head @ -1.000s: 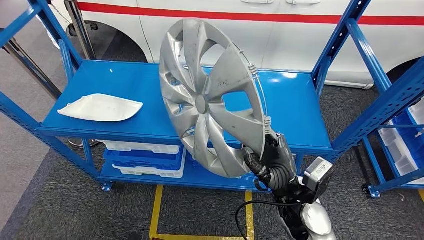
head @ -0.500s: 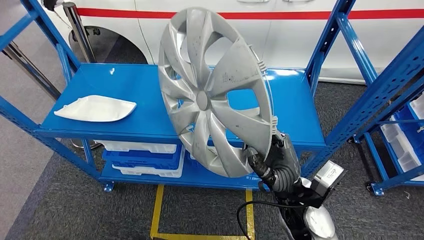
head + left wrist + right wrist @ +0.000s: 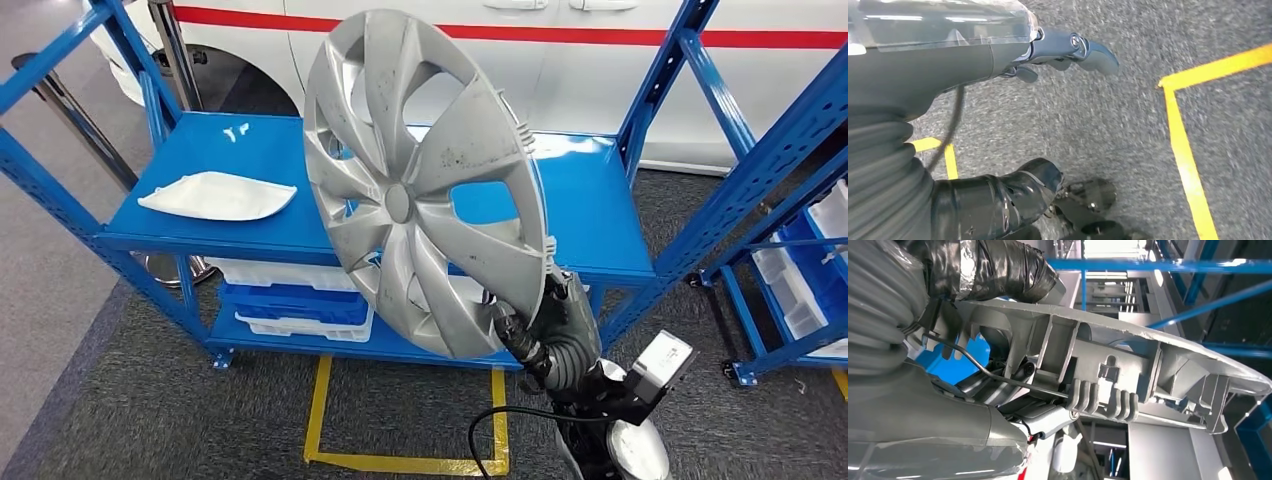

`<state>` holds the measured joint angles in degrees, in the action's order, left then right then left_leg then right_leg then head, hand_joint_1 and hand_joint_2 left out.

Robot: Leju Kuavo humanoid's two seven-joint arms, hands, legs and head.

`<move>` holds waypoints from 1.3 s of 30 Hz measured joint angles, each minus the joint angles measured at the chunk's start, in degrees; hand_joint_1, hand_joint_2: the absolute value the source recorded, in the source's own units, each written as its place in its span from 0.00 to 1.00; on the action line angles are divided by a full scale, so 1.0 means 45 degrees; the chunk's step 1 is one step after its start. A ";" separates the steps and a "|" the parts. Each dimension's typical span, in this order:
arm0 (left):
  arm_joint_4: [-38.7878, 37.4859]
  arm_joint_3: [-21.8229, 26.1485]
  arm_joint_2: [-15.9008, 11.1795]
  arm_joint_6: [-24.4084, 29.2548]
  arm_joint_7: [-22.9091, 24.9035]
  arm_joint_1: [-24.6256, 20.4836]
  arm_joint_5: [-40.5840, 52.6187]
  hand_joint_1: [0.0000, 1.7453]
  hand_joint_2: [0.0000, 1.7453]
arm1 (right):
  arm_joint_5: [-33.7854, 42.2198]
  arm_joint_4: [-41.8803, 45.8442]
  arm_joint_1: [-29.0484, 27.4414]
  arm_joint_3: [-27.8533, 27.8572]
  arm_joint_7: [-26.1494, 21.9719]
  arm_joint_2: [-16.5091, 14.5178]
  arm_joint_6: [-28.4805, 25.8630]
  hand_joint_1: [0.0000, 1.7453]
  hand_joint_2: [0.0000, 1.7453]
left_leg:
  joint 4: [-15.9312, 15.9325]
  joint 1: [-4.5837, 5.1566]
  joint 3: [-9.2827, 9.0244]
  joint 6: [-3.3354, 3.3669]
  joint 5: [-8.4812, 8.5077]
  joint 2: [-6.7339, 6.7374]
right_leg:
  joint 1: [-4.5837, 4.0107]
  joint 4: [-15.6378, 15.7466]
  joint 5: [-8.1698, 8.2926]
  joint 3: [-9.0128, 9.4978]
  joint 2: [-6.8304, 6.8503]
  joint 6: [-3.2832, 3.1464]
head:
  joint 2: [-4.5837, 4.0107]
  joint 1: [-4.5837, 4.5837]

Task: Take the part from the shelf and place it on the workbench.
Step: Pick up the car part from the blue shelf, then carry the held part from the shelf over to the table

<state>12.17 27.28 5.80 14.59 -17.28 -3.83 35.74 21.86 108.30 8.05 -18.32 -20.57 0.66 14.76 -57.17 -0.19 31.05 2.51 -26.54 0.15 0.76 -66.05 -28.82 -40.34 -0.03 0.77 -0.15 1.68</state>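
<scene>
A large silver wheel cover [image 3: 420, 180] stands nearly upright in the air in front of the blue shelf [image 3: 580, 215], clear of its top board. My right hand [image 3: 545, 325] grips it by its lower rim. In the right wrist view the cover's ribbed back side [image 3: 1108, 365] runs across the picture, with my taped thumb [image 3: 998, 270] over its edge. My left hand [image 3: 998, 200] hangs by my side above grey carpet, fingers held out with nothing in them.
A white plastic panel [image 3: 215, 195] lies at the left of the shelf's top board. White and blue trays [image 3: 290, 300] sit on the lower level. A white car [image 3: 560, 40] stands behind, another blue rack [image 3: 790, 240] at right. Yellow floor tape [image 3: 390, 460] marks the carpet.
The whole view has shifted: the shelf sits a little further right and the camera has drawn back slightly. The wheel cover stays in my right hand, held slightly higher and more to the left.
</scene>
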 joint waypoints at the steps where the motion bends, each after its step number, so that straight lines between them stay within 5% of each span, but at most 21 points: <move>1: 0.0000 0.0006 0.0001 -0.0007 0.0004 -0.0003 -0.0007 0.00 1.00 | 0.0000 -0.0004 0.0003 0.0007 0.0000 0.0000 -0.0006 1.00 1.00 | -0.0014 0.0019 0.0154 0.0032 0.0105 0.0009 | 0.0001 -0.0810 -0.0562 -0.0201 0.0000 0.0026 | 0.0000 0.0005; 4: 0.0000 0.0014 0.0004 -0.0028 0.0017 0.0007 -0.0010 0.00 1.00 | 0.0000 -0.0013 -0.0003 0.0026 0.0000 0.0000 -0.0033 1.00 1.00 | -0.0080 0.0052 0.0535 0.0017 0.0338 0.0027 | 0.0003 -0.2289 -0.1141 -0.0397 0.0001 0.0089 | 0.0000 0.0001; 16: 0.0000 0.0015 0.0004 -0.0034 0.0021 0.0011 -0.0008 0.00 1.00 | 0.0000 -0.0013 -0.0004 0.0029 0.0000 0.0000 -0.0038 1.00 1.00 | -0.0098 0.0053 0.0601 0.0010 0.0368 0.0028 | 0.0004 -0.2339 -0.1083 -0.0339 0.0001 0.0096 | 0.0000 -0.0002; 18: 0.0000 0.0016 0.0004 -0.0049 0.0028 0.0012 -0.0002 0.00 1.00 | 0.0000 -0.0013 -0.0002 0.0039 0.0000 0.0000 -0.0042 1.00 1.00 | -0.0148 0.0051 0.0731 -0.0008 0.0425 0.0029 | 0.0009 -0.2027 -0.0824 -0.0015 0.0003 0.0097 | 0.0000 -0.0001; 22: 0.0000 0.0045 0.0012 -0.0086 0.0044 0.0016 0.0038 0.00 1.00 | -0.0131 -0.0013 0.0076 0.0131 0.0005 -0.0015 -0.0162 1.00 1.00 | -0.0416 0.0057 0.1239 -0.0281 0.0763 0.0008 | -0.0066 0.0945 -0.0289 0.2107 -0.0012 -0.0100 | 0.0000 -0.0006; 23: 0.0000 0.0067 0.0017 -0.0090 0.0049 0.0027 0.0050 0.00 1.00 | -0.0202 -0.0013 0.0104 0.0148 0.0006 -0.0022 -0.0206 1.00 1.00 | -0.0553 0.0047 0.1366 -0.0420 0.0679 -0.0010 | -0.0085 0.1349 -0.0234 0.2229 0.0003 -0.0262 | 0.0000 -0.0014; 24: 0.0000 0.0089 0.0025 -0.0095 0.0056 0.0036 0.0064 0.00 1.00 | -0.0270 -0.0013 0.0119 0.0162 0.0006 -0.0035 -0.0239 1.00 1.00 | -0.1440 0.0014 0.1606 -0.0569 0.0052 -0.0023 | -0.0112 0.1378 0.0070 0.1915 0.0028 -0.0435 | 0.0000 -0.0023; 26: 0.0005 0.0142 0.0031 -0.0125 0.0085 -0.0007 0.0127 0.00 1.00 | -0.0384 -0.0016 0.0205 0.0175 0.0006 -0.0055 -0.0263 1.00 1.00 | -0.1234 0.0052 0.0480 -0.0581 -0.0897 -0.0062 | -0.0096 0.1382 0.1016 0.0927 0.0102 -0.0535 | 0.0000 -0.0018; 27: 0.0007 0.0166 0.0034 -0.0140 0.0097 -0.0037 0.0159 0.00 1.00 | -0.0438 -0.0017 0.0257 0.0180 0.0004 -0.0063 -0.0279 1.00 1.00 | -0.1012 0.0096 -0.0136 -0.0512 -0.1179 -0.0070 | -0.0103 0.1368 0.1430 0.0509 0.0119 -0.0473 | 0.0000 -0.0027; 28: 0.0010 0.0191 0.0033 -0.0154 0.0107 -0.0075 0.0185 0.00 1.00 | -0.0485 -0.0018 0.0314 0.0185 0.0000 -0.0063 -0.0296 1.00 1.00 | 0.0014 0.0154 -0.0894 -0.0378 -0.0889 -0.0075 | -0.0095 0.1396 0.1745 0.0290 0.0127 -0.0360 | 0.0000 -0.0028; 29: 0.0010 0.0205 0.0034 -0.0155 0.0107 -0.0080 0.0185 0.00 1.00 | -0.0502 -0.0018 0.0346 0.0185 -0.0004 -0.0062 -0.0312 1.00 1.00 | 0.0096 0.0136 -0.0825 -0.0295 -0.0735 -0.0055 | -0.0086 0.1430 0.1804 0.0283 0.0125 -0.0298 | 0.0000 -0.0038; 31: 0.0010 0.0227 0.0036 -0.0158 0.0112 -0.0094 0.0182 0.00 1.00 | -0.0514 -0.0018 0.0395 0.0185 -0.0015 -0.0060 -0.0352 1.00 1.00 | 0.0254 0.0085 -0.0630 -0.0096 -0.0371 0.0017 | -0.0077 0.1133 0.1252 0.0122 0.0089 -0.0184 | 0.0000 -0.0029; 34: 0.0010 0.0259 0.0040 -0.0158 0.0115 -0.0099 0.0183 0.00 1.00 | -0.0523 -0.0018 0.0418 0.0185 -0.0019 -0.0051 -0.0390 1.00 1.00 | 0.0273 0.0073 -0.0078 0.0031 0.0149 0.0074 | -0.0016 -0.0903 -0.0626 -0.0358 0.0055 -0.0047 | 0.0000 -0.0024; 35: 0.0010 0.0271 0.0041 -0.0158 0.0117 -0.0096 0.0188 0.00 1.00 | -0.0525 -0.0018 0.0416 0.0185 -0.0019 -0.0046 -0.0397 1.00 1.00 | 0.0230 0.0077 0.0166 0.0012 0.0305 0.0080 | 0.0013 -0.1594 -0.0826 -0.0413 0.0054 0.0001 | 0.0000 -0.0026; 37: 0.0010 0.0294 0.0047 -0.0160 0.0126 -0.0086 0.0196 0.00 1.00 | -0.0523 -0.0018 0.0413 0.0185 -0.0019 -0.0034 -0.0404 1.00 1.00 | 0.0087 0.0065 0.0679 -0.0059 0.0580 0.0093 | 0.0092 -0.1955 -0.0372 -0.0016 0.0057 0.0092 | 0.0000 -0.0028; 39: 0.0011 0.0309 0.0053 -0.0163 0.0142 -0.0081 0.0207 0.00 1.00 | -0.0515 -0.0021 0.0422 0.0185 -0.0019 -0.0025 -0.0396 1.00 1.00 | -0.0139 0.0049 0.1143 -0.0176 0.0770 0.0089 | 0.0181 -0.0742 0.0021 0.1135 0.0056 0.0165 | 0.0000 -0.0028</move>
<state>12.22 28.67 6.04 13.86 -16.64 -4.20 36.67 19.54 108.20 9.95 -17.49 -20.65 0.54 12.98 -57.79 0.03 36.19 1.72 -23.07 0.56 1.58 -69.39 -28.73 -35.24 0.22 1.52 -0.15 1.56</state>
